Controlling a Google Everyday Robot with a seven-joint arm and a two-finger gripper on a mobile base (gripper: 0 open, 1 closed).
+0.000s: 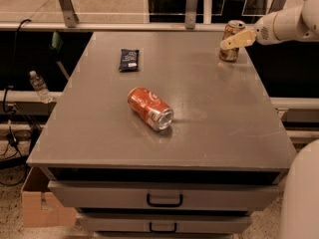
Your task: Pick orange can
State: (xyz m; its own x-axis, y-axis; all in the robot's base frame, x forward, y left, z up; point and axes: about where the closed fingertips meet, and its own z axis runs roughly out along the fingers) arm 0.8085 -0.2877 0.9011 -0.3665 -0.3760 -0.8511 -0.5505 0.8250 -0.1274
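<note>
Camera view: end effector (234, 40) lies against the upright orange can (228, 54), grip impossible to tell

A flat grey tabletop (224, 118) carries a bright red-orange drink can with white script (150, 108), lying on its side near the middle with its silver end toward the near right. A small dark blue snack packet (129, 59) lies flat, well apart, toward the far left. Under the top sit two grey drawers with black handles (164, 200). On the floor at the left are a brown cardboard box (36, 203) and black cables, and a clear plastic water bottle (39, 86) stands on a ledge beside the table. The pincer (229, 43) is at the tabletop's far right corner.
</note>
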